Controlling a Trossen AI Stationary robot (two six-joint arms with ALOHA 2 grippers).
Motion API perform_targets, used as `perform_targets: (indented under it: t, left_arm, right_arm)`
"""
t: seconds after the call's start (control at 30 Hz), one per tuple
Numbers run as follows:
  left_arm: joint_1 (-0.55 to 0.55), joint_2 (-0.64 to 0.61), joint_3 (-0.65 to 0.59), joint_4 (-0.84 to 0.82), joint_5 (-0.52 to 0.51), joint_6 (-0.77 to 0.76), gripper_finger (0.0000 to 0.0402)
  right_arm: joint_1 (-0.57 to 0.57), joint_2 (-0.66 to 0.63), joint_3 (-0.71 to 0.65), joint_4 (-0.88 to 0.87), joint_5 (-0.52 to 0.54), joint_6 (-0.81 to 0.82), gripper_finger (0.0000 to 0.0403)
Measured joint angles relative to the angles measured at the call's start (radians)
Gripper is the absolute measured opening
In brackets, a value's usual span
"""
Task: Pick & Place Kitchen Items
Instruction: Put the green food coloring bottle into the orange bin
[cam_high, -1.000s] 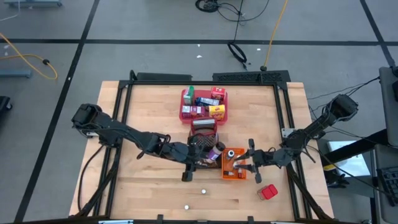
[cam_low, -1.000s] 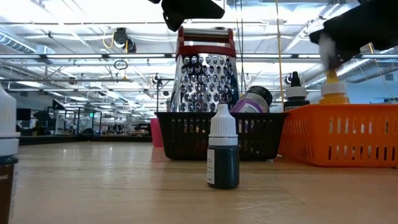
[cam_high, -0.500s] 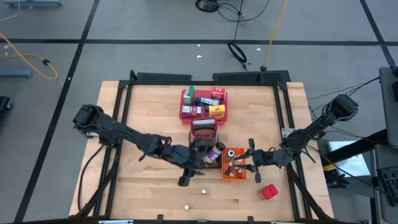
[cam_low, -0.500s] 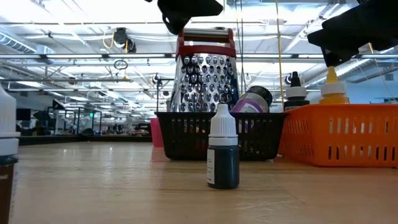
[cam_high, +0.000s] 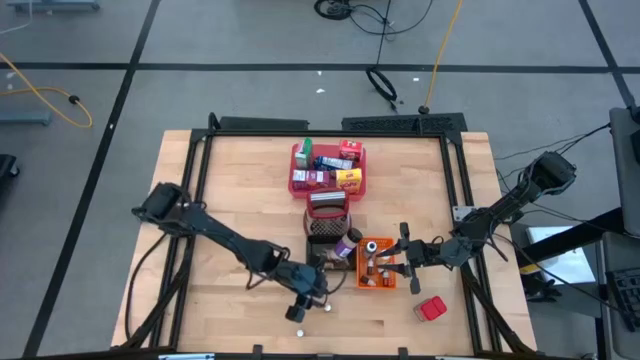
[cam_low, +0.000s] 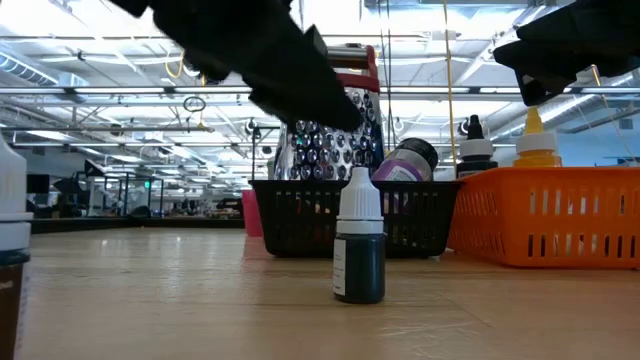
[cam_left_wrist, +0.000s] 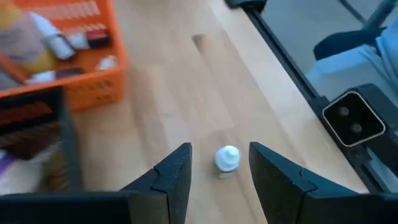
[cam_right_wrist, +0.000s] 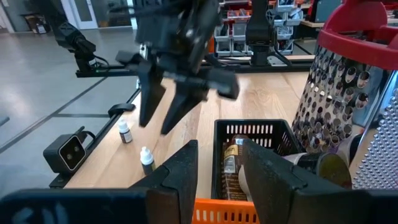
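While the left end effector (cam_left_wrist: 214, 177) hangs over the near middle of the pale wooden table (cam_high: 220, 190) with its two dark fingers spread apart and nothing between them, a small dark dropper bottle with a white cap (cam_left_wrist: 226, 159) stands upright on the table right below the gap. The step in hand looks like the pick of this bottle. To do it well, the end effector should come straight down with the cap centred between the fingers, and close on the body below the cap, since a bottle this narrow would likely tip at a sideways knock. The right end effector (cam_right_wrist: 217, 171) waits unclenched and empty over the small orange plastic bin (cam_high: 374, 264), beside the black wire basket (cam_high: 328, 240) holding a steel box grater with a red handle (cam_low: 330, 115).
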Motion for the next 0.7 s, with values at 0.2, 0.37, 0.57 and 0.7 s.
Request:
perform_targets:
  t: [0.2,0.37,0.57,0.7]
  left_arm:
    - [-0.019,0.088,0.000,0.086,0.019,-0.011,0.0159]
    - [-0.023,0.137,0.000,0.165,0.024,-0.034,0.0159]
    - [-0.023,0.174,0.002,0.246,0.071,-0.042,0.0159]
    - [-0.024,0.187,0.002,0.247,0.075,-0.045,0.0159]
  right_arm:
    - [0.000,0.000,0.000,0.006,0.000,0.000,0.0118]
    - [0.000,0.000,0.000,0.007,0.000,0.000,0.0118]
    - [0.000,0.000,0.000,0.009,0.000,0.000,0.0117]
    - [0.000,0.000,0.000,0.015,0.000,0.000,0.0116]
